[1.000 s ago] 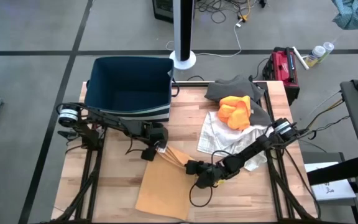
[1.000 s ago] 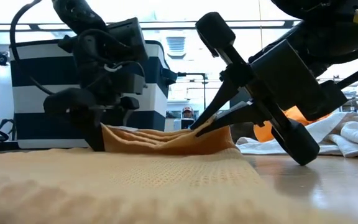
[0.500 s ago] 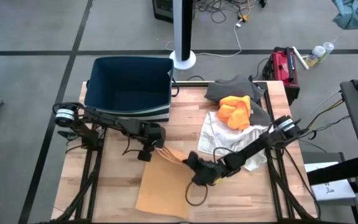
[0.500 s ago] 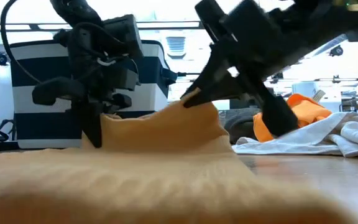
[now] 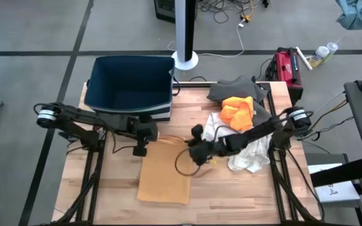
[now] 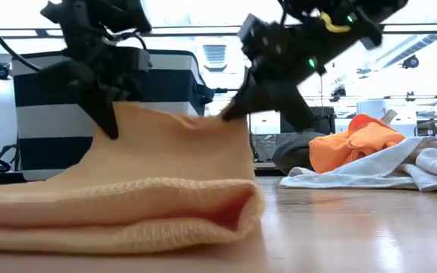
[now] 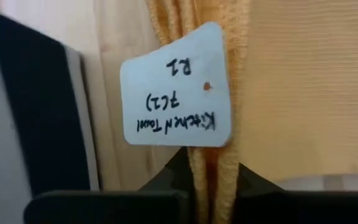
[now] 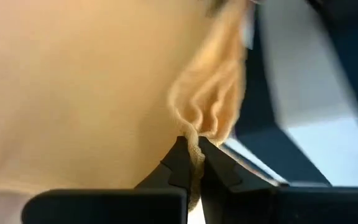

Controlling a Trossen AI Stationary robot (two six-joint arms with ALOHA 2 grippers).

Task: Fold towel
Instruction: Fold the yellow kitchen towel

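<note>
We are mid-fold: left gripper (image 5: 141, 139) and right gripper (image 5: 195, 150) each pinch a towel (image 5: 164, 177) corner, next carrying them toward six o'clock.

The high view looks steeply down from well above, taking in the whole tabletop (image 5: 124, 188), the navy bin (image 5: 131, 88) at its far edge and the floor around. The low view sits at tabletop height, close behind the fold of the tan towel (image 6: 127, 205), and looks level across to that same striped bin and the room beyond. Each wrist view looks forward along its own arm from very near the towel, which fills most of it, with the bin's side at one edge.
</note>
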